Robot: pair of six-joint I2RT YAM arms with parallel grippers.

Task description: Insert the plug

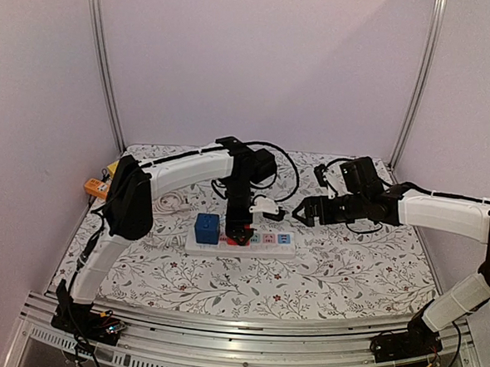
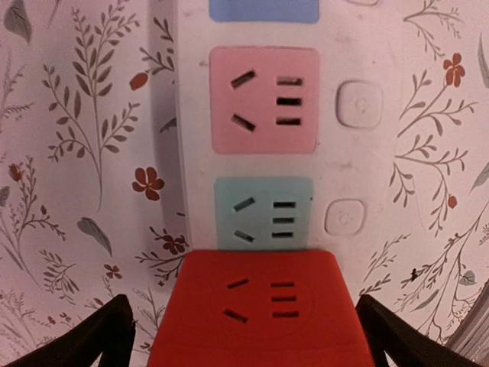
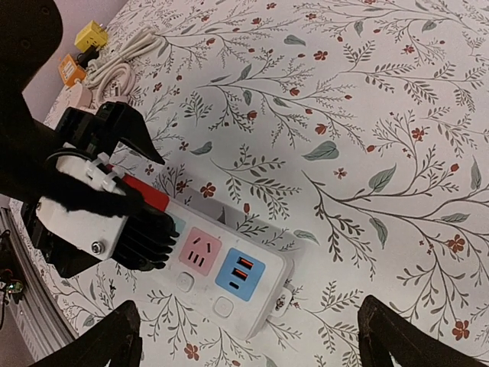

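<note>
A white power strip [image 1: 266, 248] lies mid-table with teal [image 2: 262, 212], pink [image 2: 263, 99] and blue [image 3: 241, 273] socket faces. A red cube plug [image 2: 260, 310] stands on the strip beside the teal socket, its prongs hidden. My left gripper [image 2: 243, 321] hangs straight over it, open, with a gap between each black finger [image 2: 103, 336] and the red sides. In the top view the left gripper [image 1: 241, 226] covers most of the red plug [image 1: 242, 240]. The right gripper [image 1: 303, 212] hovers open to the right of the strip and holds nothing.
A blue cube adapter [image 1: 206, 228] sits on the strip's left end. Yellow and orange adapters [image 1: 96, 188] and a coiled white cord [image 1: 174, 202] lie at the far left. Black cables [image 1: 288, 165] trail behind the arms. Flowered cloth [image 1: 348, 273] covers the table.
</note>
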